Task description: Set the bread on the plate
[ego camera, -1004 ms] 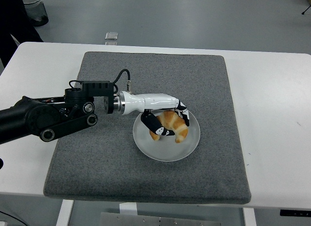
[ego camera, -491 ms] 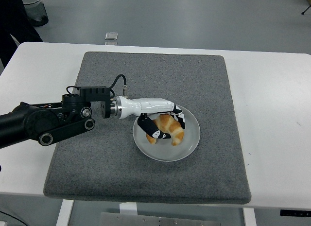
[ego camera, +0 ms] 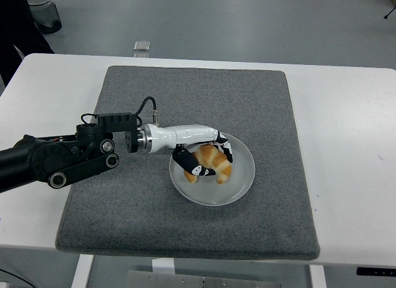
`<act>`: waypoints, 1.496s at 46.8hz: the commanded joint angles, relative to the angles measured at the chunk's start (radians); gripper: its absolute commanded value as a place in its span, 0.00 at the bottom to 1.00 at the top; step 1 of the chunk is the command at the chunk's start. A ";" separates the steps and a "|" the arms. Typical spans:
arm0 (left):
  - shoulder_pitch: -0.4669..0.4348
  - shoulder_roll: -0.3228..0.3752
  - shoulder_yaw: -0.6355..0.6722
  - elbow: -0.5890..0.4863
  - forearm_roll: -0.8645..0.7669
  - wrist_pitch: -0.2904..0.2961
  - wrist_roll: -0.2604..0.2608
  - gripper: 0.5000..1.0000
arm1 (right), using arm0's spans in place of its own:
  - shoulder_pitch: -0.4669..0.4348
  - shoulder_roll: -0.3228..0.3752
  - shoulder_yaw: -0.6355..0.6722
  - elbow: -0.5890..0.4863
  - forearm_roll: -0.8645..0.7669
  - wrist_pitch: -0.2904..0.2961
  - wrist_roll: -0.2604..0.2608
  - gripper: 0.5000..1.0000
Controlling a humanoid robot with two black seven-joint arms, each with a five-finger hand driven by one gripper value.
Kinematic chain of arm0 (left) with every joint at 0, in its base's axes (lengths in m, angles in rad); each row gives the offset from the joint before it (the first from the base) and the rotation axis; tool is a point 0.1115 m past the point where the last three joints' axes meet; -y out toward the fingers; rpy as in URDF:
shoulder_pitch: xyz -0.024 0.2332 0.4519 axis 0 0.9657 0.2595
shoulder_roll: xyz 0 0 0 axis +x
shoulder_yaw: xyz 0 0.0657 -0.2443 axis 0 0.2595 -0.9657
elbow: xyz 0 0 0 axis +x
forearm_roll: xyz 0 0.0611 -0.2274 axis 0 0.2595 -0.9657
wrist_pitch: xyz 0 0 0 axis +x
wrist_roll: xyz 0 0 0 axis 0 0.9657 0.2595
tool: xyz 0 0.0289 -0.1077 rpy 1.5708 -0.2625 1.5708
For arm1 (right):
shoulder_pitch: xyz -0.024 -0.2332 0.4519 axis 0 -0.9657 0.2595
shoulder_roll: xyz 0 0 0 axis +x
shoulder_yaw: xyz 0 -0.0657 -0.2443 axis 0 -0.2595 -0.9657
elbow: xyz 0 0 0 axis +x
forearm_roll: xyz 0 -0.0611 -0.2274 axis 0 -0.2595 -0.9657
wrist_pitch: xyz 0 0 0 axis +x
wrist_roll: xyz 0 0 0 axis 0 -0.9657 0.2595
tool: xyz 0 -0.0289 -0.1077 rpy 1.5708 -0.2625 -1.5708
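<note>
A golden croissant (ego camera: 215,163) lies on the left part of a pale grey round plate (ego camera: 242,176), near the middle of the grey mat. My left hand (ego camera: 204,157), white with black fingertips, reaches in from the left over the plate's left rim. Its fingers still curl loosely around the croissant, one black fingertip (ego camera: 199,170) in front of it and others behind. The bread rests on the plate's surface. The right arm does not show.
A dark grey mat (ego camera: 185,83) covers the middle of the white table (ego camera: 346,114). A small grey object (ego camera: 142,46) lies on the floor beyond the table's far edge. A bin (ego camera: 43,9) stands at the top left.
My left arm has drawn back to the left by a few centimetres. The croissant shifted slightly left with it on the plate and sits about the same in the hand.
</note>
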 commanded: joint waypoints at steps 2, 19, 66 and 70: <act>0.000 0.002 0.000 0.000 -0.001 0.002 0.001 0.24 | 0.000 0.000 0.000 0.000 -0.001 0.000 0.000 0.86; -0.001 0.003 -0.001 -0.002 -0.055 0.002 0.001 0.55 | 0.000 0.000 0.000 0.000 -0.001 0.000 0.000 0.86; -0.141 0.103 -0.031 0.003 -0.336 -0.046 0.001 0.98 | 0.000 0.000 0.000 0.000 -0.001 0.000 0.000 0.86; -0.171 0.118 -0.032 0.020 -0.396 -0.051 0.001 0.98 | 0.000 0.000 0.000 0.000 -0.001 0.000 0.000 0.86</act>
